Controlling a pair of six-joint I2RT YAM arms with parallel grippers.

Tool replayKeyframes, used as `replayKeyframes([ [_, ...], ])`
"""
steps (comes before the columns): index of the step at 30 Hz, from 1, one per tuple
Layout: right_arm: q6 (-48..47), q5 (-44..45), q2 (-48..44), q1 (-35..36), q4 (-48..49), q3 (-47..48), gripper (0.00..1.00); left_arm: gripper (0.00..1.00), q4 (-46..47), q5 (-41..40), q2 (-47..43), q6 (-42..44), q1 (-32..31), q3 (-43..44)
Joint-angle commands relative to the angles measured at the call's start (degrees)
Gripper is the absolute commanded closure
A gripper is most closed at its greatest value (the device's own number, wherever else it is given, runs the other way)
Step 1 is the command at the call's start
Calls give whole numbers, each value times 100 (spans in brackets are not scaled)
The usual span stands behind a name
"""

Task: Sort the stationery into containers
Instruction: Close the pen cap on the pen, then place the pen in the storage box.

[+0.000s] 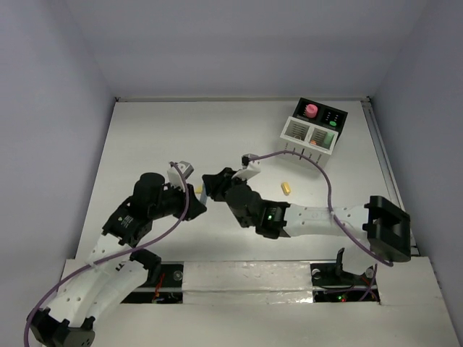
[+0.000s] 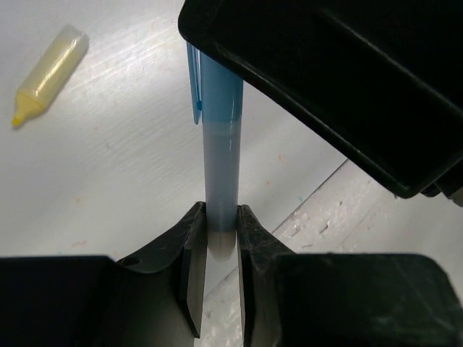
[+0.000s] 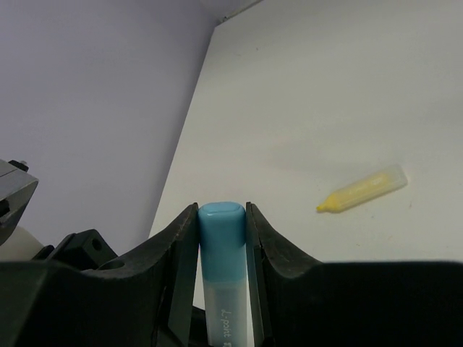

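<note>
Black box (image 1: 342, 116) holds a pink-capped bottle (image 1: 309, 110); white slatted box (image 1: 296, 131), an orange piece (image 1: 316, 142). Blue pen (image 2: 219, 159) bridges both jaw pairs: left gripper (image 2: 221, 235) clamps its grey end, right gripper (image 3: 222, 224) its cap.

Top view looks down from behind; both close wrist views share the blue pen (image 2: 219, 166)
</note>
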Motion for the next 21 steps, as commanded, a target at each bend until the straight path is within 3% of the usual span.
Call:
replayKeyframes([
  [1,-565,-834,-327,-2,-934,-208,100,96,2627,-408,66,-2,151,278],
  [2,-663,-896,-379,-204,-907,-60,100,91,2636,-338,84,-2,151,270],
  [3,-725,-1105,-476,-589,-872,29,100,77,2645,-181,128,-11,151,252],
  [6,-1138,-1046,-591,-1248,-809,441,100,52,2662,57,172,-2,151,243],
  [9,-1376,-836,-652,-1847,-976,811,100,38,2645,128,137,15,151,243],
  [14,-1665,-712,-1300,-3638,-1083,602,100,22,2627,128,-65,-11,151,217],
  [15,-1814,-503,-1381,-3877,-1056,540,100,9,2619,119,-100,-11,151,217],
  [16,-2068,-457,-1451,-4123,-1100,496,100,1,2610,111,-144,-2,151,217],
  [21,-3378,-18,-1506,-5389,-93,320,100,1,2531,41,-180,15,151,225],
])
